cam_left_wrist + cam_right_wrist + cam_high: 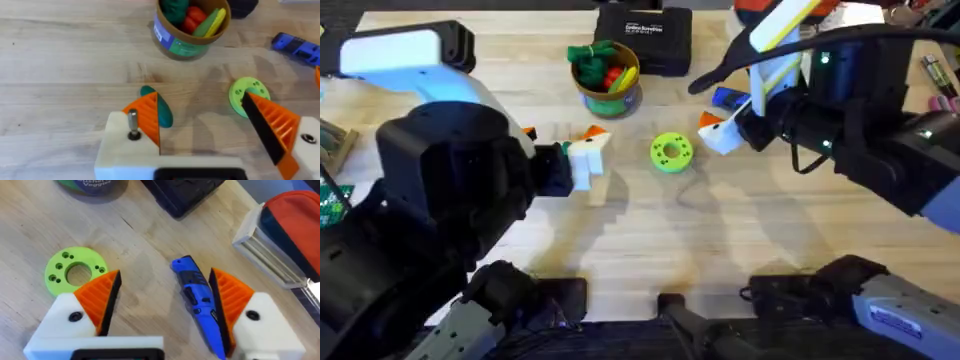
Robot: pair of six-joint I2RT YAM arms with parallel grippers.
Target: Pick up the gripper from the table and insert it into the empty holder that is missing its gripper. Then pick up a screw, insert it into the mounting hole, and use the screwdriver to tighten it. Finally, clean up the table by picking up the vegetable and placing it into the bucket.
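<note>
My left gripper (200, 97) (594, 150) hangs open over the table. Both its white holders carry orange ribbed wedges, and a metal screw (133, 124) stands in the hole of one holder (117, 145). The dark green vegetable (161, 111) lies on the wood beside that wedge's inner face. My right gripper (165, 275) (716, 130) is open, with the blue screwdriver (199, 300) (725, 98) lying on the table between its fingers, close to one orange pad. The bucket (608, 92) (186, 45) stands at the back, holding green, red and yellow toy vegetables.
A green disc with holes (670, 152) (72, 270) (245, 89) lies between the two grippers. A flat black case (645, 38) (185, 192) sits behind the bucket. A red and white object (287, 235) stands beside the right gripper. Bare wood stretches toward the front.
</note>
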